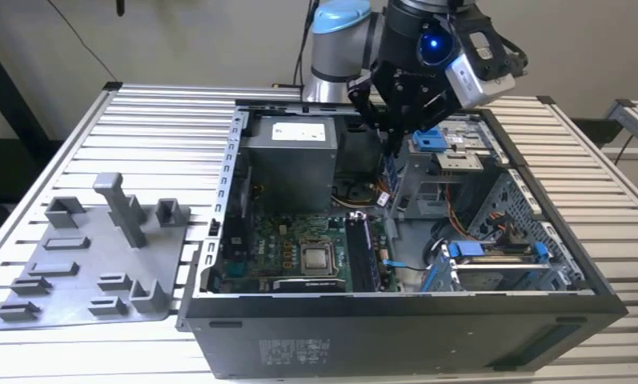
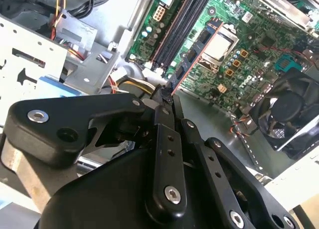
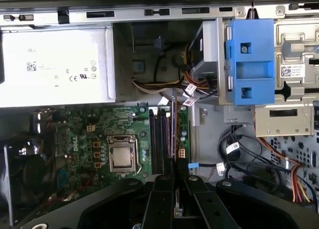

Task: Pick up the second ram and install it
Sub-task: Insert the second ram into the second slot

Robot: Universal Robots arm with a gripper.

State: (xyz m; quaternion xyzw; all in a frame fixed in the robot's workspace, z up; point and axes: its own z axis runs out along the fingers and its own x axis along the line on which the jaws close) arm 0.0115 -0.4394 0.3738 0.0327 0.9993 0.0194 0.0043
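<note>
1. The hand [image 1: 389, 144] is closed, its fingers pinched on the second ram [image 1: 386, 172].
2. The stick hangs from the fingertips inside the open computer case [image 1: 404, 336], just beside the drive cage and above the green motherboard [image 1: 286, 240].
3. In the first wrist view the second ram [image 3: 173, 129] shows edge-on as a thin line. It runs lengthwise along the dark memory slots [image 3: 159, 139], next to the processor socket [image 3: 122, 154].
4. It sits in no slot; it is held clear of the board.
5. In the second wrist view its dark body [image 2: 192, 55] reaches out from the closed fingertips over the slots.
6. A blue bracket [image 3: 249, 59] sits on the drive cage.
7. A grey plastic tray [image 1: 94, 264] with upright posts lies on the slatted table [image 1: 169, 112], at the exterior view's left of the case.
</note>
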